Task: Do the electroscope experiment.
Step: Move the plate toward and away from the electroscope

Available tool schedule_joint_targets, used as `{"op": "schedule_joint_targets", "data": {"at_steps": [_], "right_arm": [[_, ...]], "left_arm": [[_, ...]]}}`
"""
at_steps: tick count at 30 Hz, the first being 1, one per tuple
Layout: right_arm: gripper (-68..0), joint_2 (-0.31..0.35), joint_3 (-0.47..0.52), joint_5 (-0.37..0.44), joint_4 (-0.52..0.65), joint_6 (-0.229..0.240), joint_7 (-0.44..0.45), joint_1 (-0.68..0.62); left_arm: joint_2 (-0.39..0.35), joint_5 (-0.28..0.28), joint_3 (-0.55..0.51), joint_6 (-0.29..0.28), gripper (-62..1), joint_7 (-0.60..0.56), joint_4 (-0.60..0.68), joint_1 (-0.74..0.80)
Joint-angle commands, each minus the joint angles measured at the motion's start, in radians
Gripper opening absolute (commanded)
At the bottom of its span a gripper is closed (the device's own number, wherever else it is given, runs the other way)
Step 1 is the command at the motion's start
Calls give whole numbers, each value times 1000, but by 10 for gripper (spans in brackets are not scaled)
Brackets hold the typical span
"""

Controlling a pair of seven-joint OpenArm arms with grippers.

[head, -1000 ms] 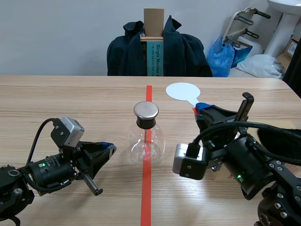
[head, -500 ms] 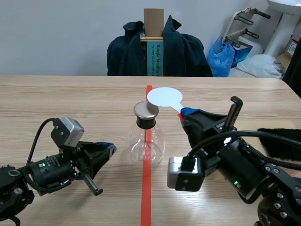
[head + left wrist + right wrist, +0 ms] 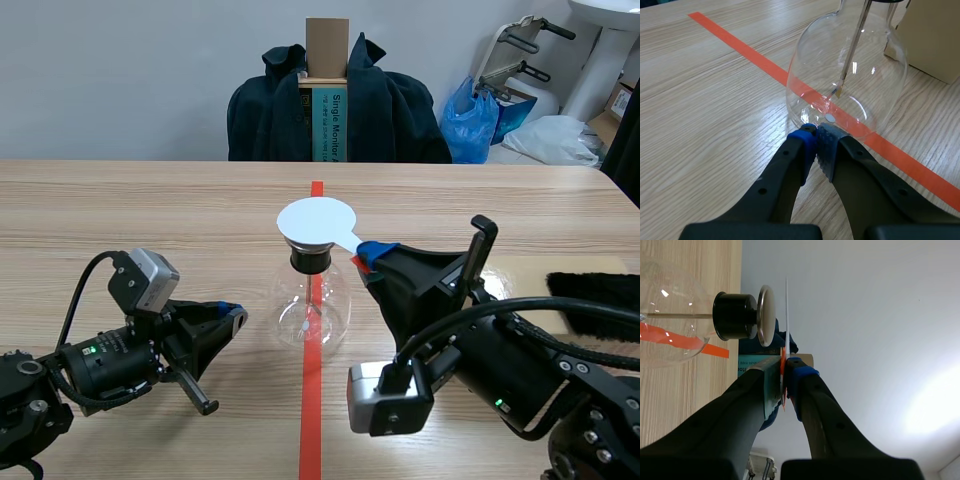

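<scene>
black arms [image 3: 530,365] | black tool [image 3: 816,131], blue pads [image 3: 802,145] | silver cameras [image 3: 388,398] | black cables [image 3: 80,290]

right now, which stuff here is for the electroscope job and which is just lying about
For the job: glass flask electroscope, white disc paddle held in the right gripper, left gripper shut by the flask's base, probably the black fur.
Lying about: dark jacket, cardboard box, blue bag.

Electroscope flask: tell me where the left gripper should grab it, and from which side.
Probably the black neck, from the robot's left: it is narrow and straight, whereas the glass bulb is round and slick, and the white disc covers the top.
</scene>
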Motion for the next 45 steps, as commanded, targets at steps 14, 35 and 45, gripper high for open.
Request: {"op": "schedule_joint_targets", "data": {"at_steps": [14, 35, 45], "right_arm": [[-669, 13, 10, 3, 8, -14, -53, 6], [-669, 13, 36, 8, 8, -15, -286, 6], [-669, 13, 36, 26, 8, -17, -335, 7]], "left_arm": [[3, -7, -3, -5, -573, -21, 24, -6], [3, -7, -3, -5, -573, -21, 24, -6], [3, -7, -3, -5, -573, -21, 24, -6]]}}
